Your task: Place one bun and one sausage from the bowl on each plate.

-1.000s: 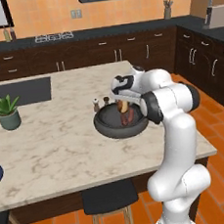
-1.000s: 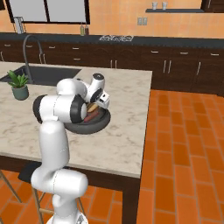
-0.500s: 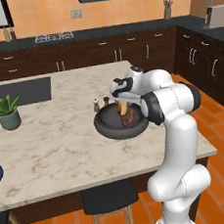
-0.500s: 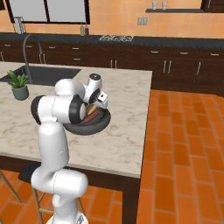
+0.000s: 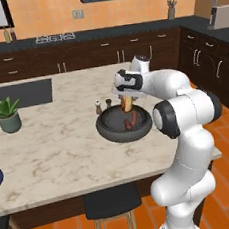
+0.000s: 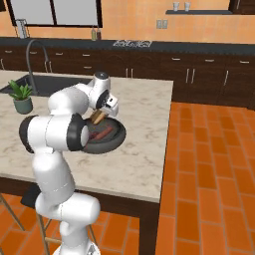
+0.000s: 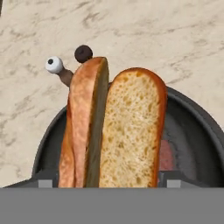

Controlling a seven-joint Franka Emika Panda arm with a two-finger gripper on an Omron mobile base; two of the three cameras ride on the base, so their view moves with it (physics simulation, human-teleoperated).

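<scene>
Where hand (image 5: 127, 104) clamps bun (image 7: 113, 127), sausage (image 7: 165, 155) in bowl (image 7: 199, 131) mostly hidden.

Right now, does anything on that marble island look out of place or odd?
Only one oddity: the tan split bread bun is held roughly level over the wide dark bowl, between the gripper fingers, not lying in it like the dark red sausage. Nothing is spilled or damaged.

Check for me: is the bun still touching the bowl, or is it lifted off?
Apart. In the left base view the bun hangs from the gripper, its underside above the bowl floor.
</scene>
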